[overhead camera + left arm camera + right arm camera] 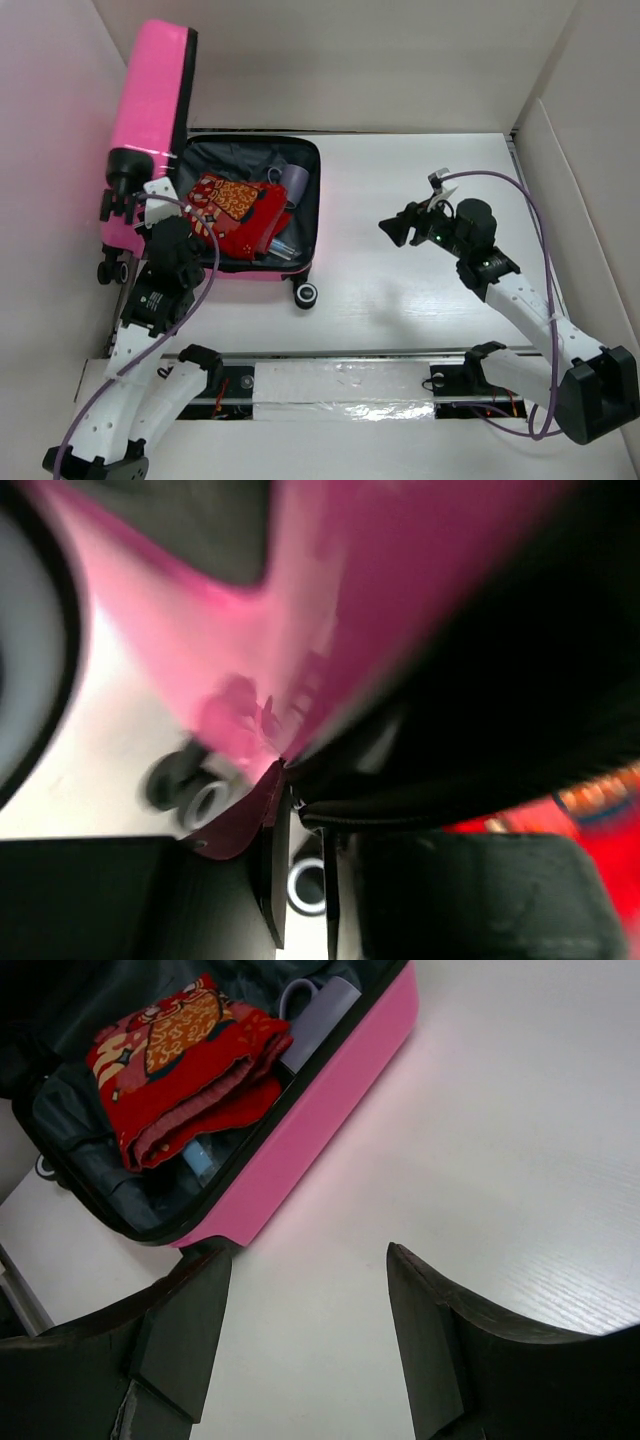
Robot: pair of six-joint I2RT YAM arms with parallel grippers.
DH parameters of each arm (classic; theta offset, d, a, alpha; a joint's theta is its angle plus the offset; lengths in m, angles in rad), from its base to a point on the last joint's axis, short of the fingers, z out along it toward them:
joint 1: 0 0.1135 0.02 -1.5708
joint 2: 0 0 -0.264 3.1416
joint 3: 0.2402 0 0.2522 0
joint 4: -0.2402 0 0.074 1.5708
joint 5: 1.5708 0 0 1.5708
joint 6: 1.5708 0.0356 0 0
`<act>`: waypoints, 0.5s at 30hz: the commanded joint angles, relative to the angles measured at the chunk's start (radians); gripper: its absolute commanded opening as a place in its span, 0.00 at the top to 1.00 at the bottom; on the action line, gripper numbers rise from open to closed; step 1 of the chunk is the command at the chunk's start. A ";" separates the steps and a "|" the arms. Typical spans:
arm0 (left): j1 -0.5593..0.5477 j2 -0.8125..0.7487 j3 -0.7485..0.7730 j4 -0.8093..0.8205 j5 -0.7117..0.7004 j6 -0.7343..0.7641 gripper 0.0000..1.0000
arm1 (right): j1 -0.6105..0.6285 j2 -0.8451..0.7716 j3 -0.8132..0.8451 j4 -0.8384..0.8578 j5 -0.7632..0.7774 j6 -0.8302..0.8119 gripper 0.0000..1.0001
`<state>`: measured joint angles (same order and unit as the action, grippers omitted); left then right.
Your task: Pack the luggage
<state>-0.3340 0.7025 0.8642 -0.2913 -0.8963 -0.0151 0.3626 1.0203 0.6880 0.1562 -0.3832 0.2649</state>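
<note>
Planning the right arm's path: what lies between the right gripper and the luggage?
Only bare table between the right gripper and the luggage, as seen in the top view.

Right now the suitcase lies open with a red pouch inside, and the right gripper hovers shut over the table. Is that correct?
Not quite. The right gripper is open, its jaws wide apart, as the right wrist view shows. The rest holds: the suitcase lies open with the red pouch inside, and this gripper hovers over the table.
</note>
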 commanded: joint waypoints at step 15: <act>-0.033 0.166 0.144 -0.077 1.856 0.006 0.37 | 0.021 0.049 0.064 -0.011 0.127 -0.026 0.33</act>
<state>-0.3855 0.9215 0.9722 -0.3988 0.6170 0.0349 0.3748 1.0798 0.7059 0.1318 -0.2958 0.2569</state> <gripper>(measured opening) 0.638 0.678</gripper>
